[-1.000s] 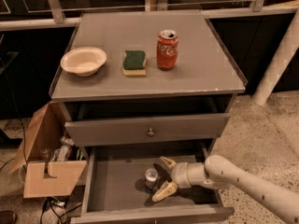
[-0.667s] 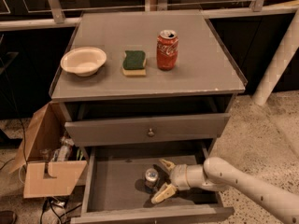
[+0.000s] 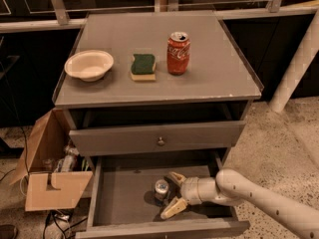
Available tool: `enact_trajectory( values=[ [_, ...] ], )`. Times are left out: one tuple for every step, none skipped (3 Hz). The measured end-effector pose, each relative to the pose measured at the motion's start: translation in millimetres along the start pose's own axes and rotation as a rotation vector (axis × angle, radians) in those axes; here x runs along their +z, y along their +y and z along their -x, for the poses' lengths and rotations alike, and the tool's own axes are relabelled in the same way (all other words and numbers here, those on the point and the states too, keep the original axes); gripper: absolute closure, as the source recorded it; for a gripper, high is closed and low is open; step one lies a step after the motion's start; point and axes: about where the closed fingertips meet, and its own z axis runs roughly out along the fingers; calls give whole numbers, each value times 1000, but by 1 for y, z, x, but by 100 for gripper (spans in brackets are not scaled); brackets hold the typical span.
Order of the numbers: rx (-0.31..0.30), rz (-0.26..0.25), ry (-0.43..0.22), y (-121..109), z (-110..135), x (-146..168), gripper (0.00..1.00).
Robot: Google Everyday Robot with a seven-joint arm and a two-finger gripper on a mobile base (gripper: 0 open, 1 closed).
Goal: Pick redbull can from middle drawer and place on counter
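Watching the slim can point(image 3: 160, 190): standing upright on the bare floor of the open drawer point(image 3: 119, 195), showing its shiny top, running its long axis straight up and down. Sitting just left of the gripper point(image 3: 167, 195), right at the mouth of the fingers point(image 3: 173, 208) and roughly between their tips.

Reaching in from the right, low and nearly level over the drawer floor, wrist pointing left at the can. Holding the fingers spread wide, one lying behind the can and one in front of it, neither plainly touching, so released and grasping nothing.

Judging the coming move as closing across the upright body, then lifting while steering clear of the drawer front with the knob point(image 3: 160, 141) hanging just above the hand, and heading for the counter point(image 3: 219, 78) well above.

Resting up there: a red can point(image 3: 178, 53), a sponge point(image 3: 143, 66) and a bowl point(image 3: 88, 64). Sitting well left of the hand, outside the drawer: a cardboard box point(image 3: 52, 190).
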Motion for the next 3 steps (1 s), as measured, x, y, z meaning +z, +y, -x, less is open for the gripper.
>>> enact_trajectory(
  values=[
    [0, 0, 0, 0, 0, 0, 19],
    [0, 0, 0, 0, 0, 0, 42],
    [0, 0, 0, 0, 0, 0, 66]
  ],
)
